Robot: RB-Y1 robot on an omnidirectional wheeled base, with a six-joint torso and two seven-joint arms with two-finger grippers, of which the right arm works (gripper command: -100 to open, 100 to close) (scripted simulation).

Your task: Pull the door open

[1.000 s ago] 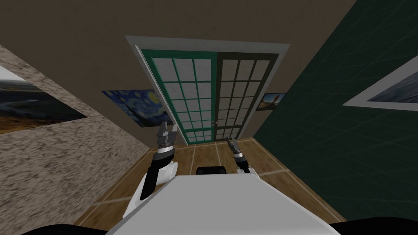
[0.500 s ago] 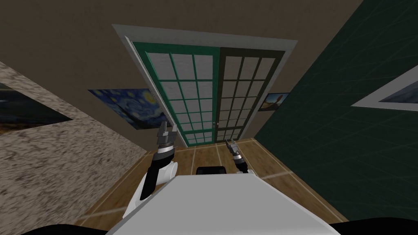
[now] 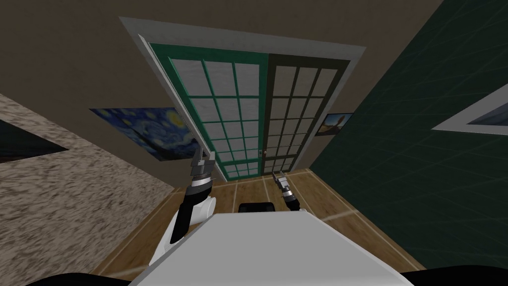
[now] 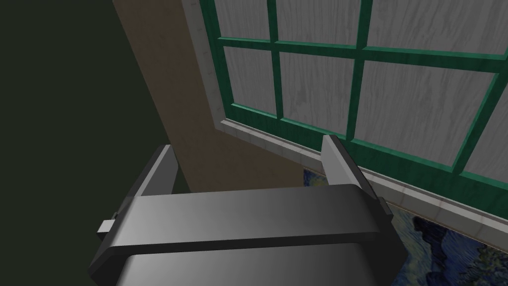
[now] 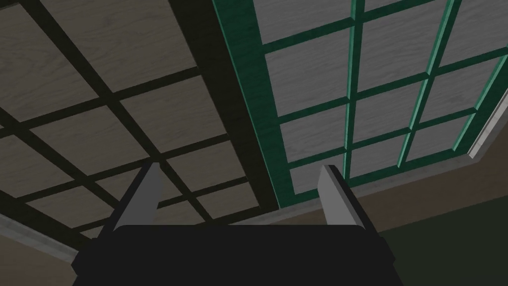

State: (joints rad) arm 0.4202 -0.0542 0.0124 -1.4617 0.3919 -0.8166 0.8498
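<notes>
A double door stands ahead in a pale grey frame. Its left leaf has green bars around grey panes, its right leaf dark bars. Small knobs sit where the leaves meet, low down. My left gripper is raised and open in front of the green leaf's left edge. My right gripper is lower, open, short of the dark leaf's foot; its wrist view looks up both leaves, dark and green. Neither gripper touches the door.
A blue swirling painting hangs left of the door, a small picture to its right. A speckled wall closes in on the left, a dark green wall on the right. Wooden floor lies before the door.
I have moved closer to the door, which looms larger and has drifted left in the head view. The left gripper holds its pose; the right gripper has shifted a little left and down in the head view.
</notes>
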